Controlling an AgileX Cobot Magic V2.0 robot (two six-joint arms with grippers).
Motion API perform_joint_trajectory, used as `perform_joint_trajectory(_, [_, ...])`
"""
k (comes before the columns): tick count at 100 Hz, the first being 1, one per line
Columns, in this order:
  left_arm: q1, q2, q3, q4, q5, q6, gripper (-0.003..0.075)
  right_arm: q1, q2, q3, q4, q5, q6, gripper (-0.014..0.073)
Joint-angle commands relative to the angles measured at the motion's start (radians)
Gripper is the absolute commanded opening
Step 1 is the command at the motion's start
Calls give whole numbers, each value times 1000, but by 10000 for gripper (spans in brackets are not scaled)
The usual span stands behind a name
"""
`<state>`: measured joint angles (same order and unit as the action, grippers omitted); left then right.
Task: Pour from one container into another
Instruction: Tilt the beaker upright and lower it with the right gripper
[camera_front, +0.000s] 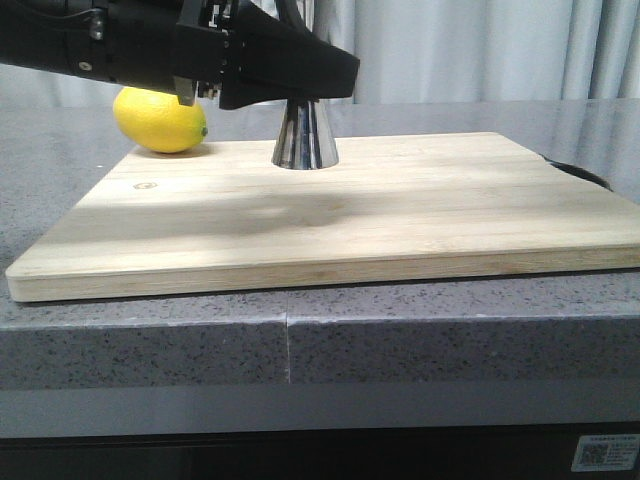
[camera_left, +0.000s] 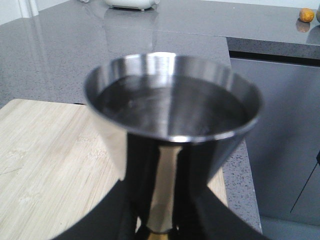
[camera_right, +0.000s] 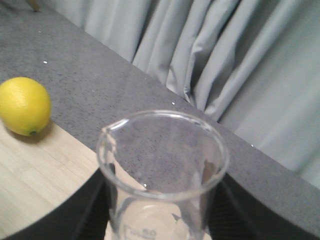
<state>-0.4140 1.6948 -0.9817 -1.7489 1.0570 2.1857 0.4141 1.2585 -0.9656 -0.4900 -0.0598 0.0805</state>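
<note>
One polished steel jigger (camera_front: 305, 135), conical, clamped by left gripper (camera_front: 300, 75); one clear glass beaker (camera_right: 162, 172), clamped by right gripper; one dimpled lemon (camera_front: 160, 120); one wooden board (camera_front: 330, 210).

Steel jigger (camera_front: 304, 140) held above wooden board (camera_front: 340, 215), lemon (camera_front: 160, 120) behind, left.

Faint white print low on the beaker (camera_right: 162, 200) looks like "50"; otherwise illegible.

We see the polished steel jigger (camera_front: 304, 136) standing upright at the upper centre of the front view, its lower cone showing; close up, its upper cup (camera_left: 172, 107) holds dark liquid. The clear glass beaker (camera_right: 162, 172) stands upright at lower centre of the right wrist view, pouring lip at upper left, faint white print low on its wall.
</note>
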Motion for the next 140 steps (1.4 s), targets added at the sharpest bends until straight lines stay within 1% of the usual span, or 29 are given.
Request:
perform_joint_trajectory(1, [-11, -37, -30, -67, 69, -4, 18, -51, -33, 11, 46, -132, -2, 206])
perform_joint_trajectory(17, [-11, -37, -30, -67, 69, -4, 18, -98, -31, 136, 75, -266, -2, 206])
perform_joint_trajectory(30, [-11, -37, -30, -67, 69, -4, 18, -111, -22, 233, 92, -391, -2, 206])
perform_joint_trajectory(44, [-11, -37, -30, -67, 66, -4, 18, -111, 28, 299, 107, -520, -2, 206])
perform_joint_trajectory(80, [-11, -37, -30, -67, 65, -4, 18, -111, 222, 306, 188, -757, -2, 206])
perform_joint_trajectory(89, [-11, -37, -30, -67, 65, -4, 18, -129, 262, 306, 192, -811, -2, 206])
perform_joint_trajectory(121, [-11, -37, -30, -67, 65, -4, 18, -225, 314, 303, 195, -880, -2, 204])
perform_joint_trajectory(140, [-11, -37, -30, -67, 64, -4, 18, -238, 351, 288, 187, -890, -2, 204])
